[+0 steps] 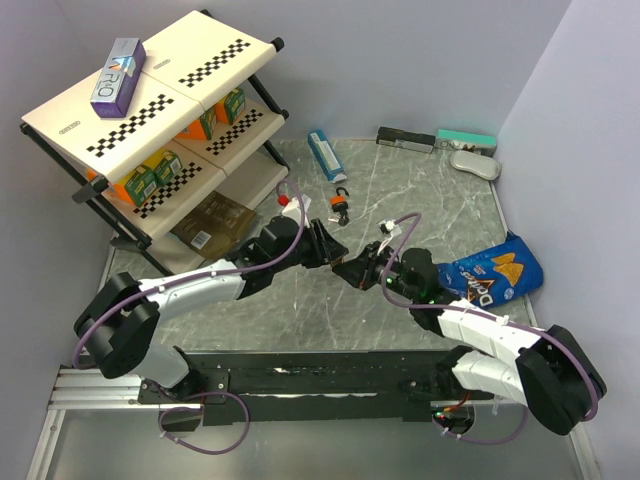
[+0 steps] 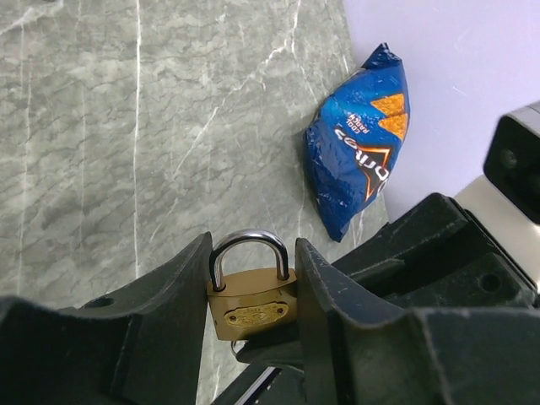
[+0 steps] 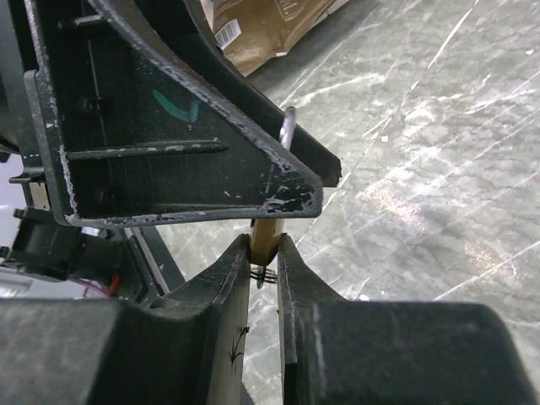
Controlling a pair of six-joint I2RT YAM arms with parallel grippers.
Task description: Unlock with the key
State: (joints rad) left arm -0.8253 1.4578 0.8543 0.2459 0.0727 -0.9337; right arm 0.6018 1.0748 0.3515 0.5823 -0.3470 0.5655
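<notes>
**Grey marble worktop: key at the lock, shackle not yet sprung**

Marble worktop point(image 1: 440, 210) fills the top view, with a shelf point(image 1: 150, 90) at 10 o'clock. Both arms meet near the middle.

The left pincer point(image 2: 253, 246) is clamped on a brass padlock point(image 2: 251, 297), one finger on each flank of the body. It seems to hold the lock clear of the worktop. The shackle point(image 2: 248, 235) sits in the body on both legs, so the lock reads as shut. At 12 o'clock of the two pincers an orange and black hook lies apart, with nothing touching it.

The right pincer point(image 3: 264, 246) meets the left from 4 o'clock, its fingers close together with only a slit between them. In that slit, right under the brass padlock's lower edge, thin metal slivers show. I take these for the key point(image 3: 262, 272), gripped by a head hidden between the pads. A chip bag point(image 1: 495, 272) lies at 3 o'clock.

By this showing, lock and key are each in a pincer and have been brought together. Whether the blade is in the keyhole cannot be told. What is left is to seat it if need be, turn it, and free the shackle.
</notes>
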